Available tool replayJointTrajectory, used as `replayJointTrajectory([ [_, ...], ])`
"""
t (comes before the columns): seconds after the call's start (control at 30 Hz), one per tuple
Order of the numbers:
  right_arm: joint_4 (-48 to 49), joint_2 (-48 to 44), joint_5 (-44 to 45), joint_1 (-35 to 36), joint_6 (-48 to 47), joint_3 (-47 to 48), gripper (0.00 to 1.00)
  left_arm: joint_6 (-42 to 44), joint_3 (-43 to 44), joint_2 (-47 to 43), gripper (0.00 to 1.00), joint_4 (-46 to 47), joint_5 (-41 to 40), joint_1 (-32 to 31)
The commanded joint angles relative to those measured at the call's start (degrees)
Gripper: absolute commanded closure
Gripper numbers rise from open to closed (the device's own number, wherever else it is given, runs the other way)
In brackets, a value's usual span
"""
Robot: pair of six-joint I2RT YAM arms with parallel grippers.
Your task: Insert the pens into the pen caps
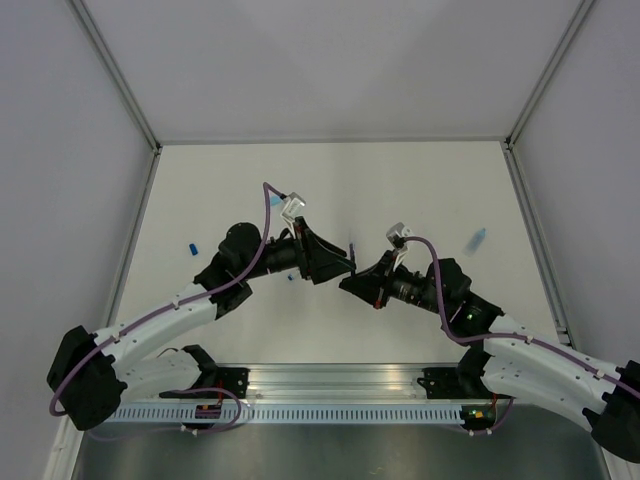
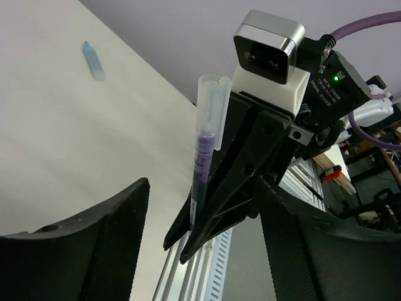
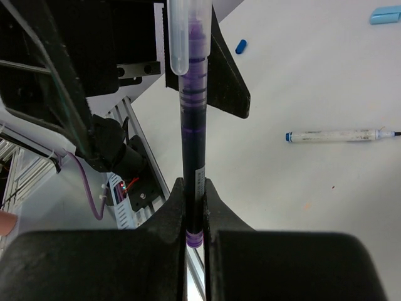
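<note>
My right gripper (image 3: 193, 185) is shut on a dark purple-black pen (image 3: 192, 125), held upright, with a clear cap (image 3: 179, 37) sitting over its far end. My left gripper (image 2: 202, 200) is open, its wide-apart fingers (image 2: 94, 251) on either side of the right gripper (image 2: 219, 207) and the pen (image 2: 202, 163), touching neither. In the top view both grippers meet mid-table, left (image 1: 338, 262) and right (image 1: 354, 279). A whitish pen with a blue tip (image 3: 338, 135) lies on the table. A light blue cap (image 3: 383, 15) and a small dark blue cap (image 3: 240, 45) lie apart.
The light blue cap (image 1: 480, 237) lies to the right and the small blue cap (image 1: 192, 247) to the left on the white table (image 1: 400, 190). Grey walls enclose three sides. A slotted metal rail (image 1: 340, 395) runs along the near edge.
</note>
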Motion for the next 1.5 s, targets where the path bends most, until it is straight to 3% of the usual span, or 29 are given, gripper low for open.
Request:
replayJointTrajectory([
  [0.0, 3.5, 0.5, -1.1, -0.1, -0.1, 2.2, 1.0, 1.6, 2.9, -1.8, 0.24, -3.3, -0.8, -0.1],
  [0.23, 3.8, 0.4, -2.5, 0.0, 0.2, 2.1, 1.0, 3.2, 7.9, 0.6, 0.19, -5.3, -2.4, -0.1],
  [0.73, 3.9, 1.3, -3.7, 0.6, 0.7, 2.5, 1.0, 5.0, 13.6, 2.9, 0.25, -8.8, -7.1, -0.1],
  [0.93, 3.8, 1.6, -3.4, 0.8, 0.7, 2.6, 1.0, 4.1, 11.4, 3.2, 0.44, -6.6, -5.4, -0.1],
  [0.97, 3.8, 1.6, -3.4, 0.8, 0.7, 2.6, 1.0, 4.0, 11.1, 3.3, 0.55, -6.4, -5.0, -0.1],
  [1.13, 3.7, 1.6, -3.2, 0.8, 0.3, 2.8, 1.0, -0.8, 3.8, 2.6, 0.8, 3.3, -1.0, -0.1],
  [1.17, 3.5, 1.5, -2.7, 0.8, 0.2, 3.1, 1.0, -1.4, 3.1, 2.6, 0.92, 4.0, 0.4, -0.1],
  [1.2, 3.4, 1.4, -2.2, 0.8, 0.0, 3.3, 1.0, -2.0, 2.5, 2.6, 0.98, 4.2, 0.8, -0.1],
  [1.47, -3.2, 1.9, 4.3, 0.8, -3.3, 12.2, 1.0, -5.4, -2.0, -0.6, 0.98, 5.1, 4.3, -0.1],
])
